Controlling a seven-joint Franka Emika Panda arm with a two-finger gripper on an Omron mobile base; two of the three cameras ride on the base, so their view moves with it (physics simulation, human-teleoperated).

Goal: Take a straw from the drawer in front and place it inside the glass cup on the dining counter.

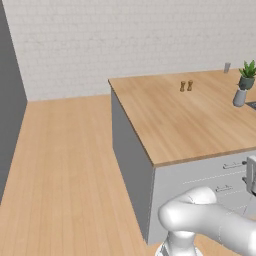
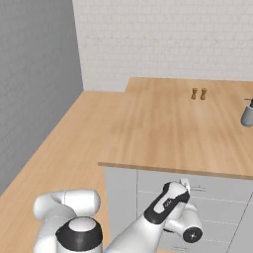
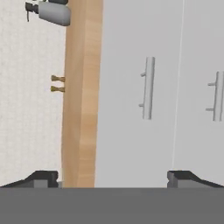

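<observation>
Hand view, rolled on its side, looks at the grey cabinet front below the tabletop (image 3: 81, 109): the claw (image 3: 113, 177) has its two dark fingertips (image 3: 41, 177) spread wide apart, with nothing between them and touching nothing. Ahead of it lies the drawer (image 3: 131, 87), closed, with its slim silver bar handle (image 3: 148, 87); a second handle (image 3: 216, 96) sits on the front beside it. Two small wooden shakers (image 3: 57, 84) and a grey pump bottle (image 3: 50, 11) stand on the tabletop.

Left base view adds what the others lack: one glass cup (image 1: 227, 67) at the far edge of the tabletop (image 1: 190, 115), near one potted plant (image 1: 247, 75), well apart from the shakers (image 1: 186, 86). The straw cannot be seen.

Right base view shows the arm (image 2: 165, 207) reaching low against the drawer fronts.
</observation>
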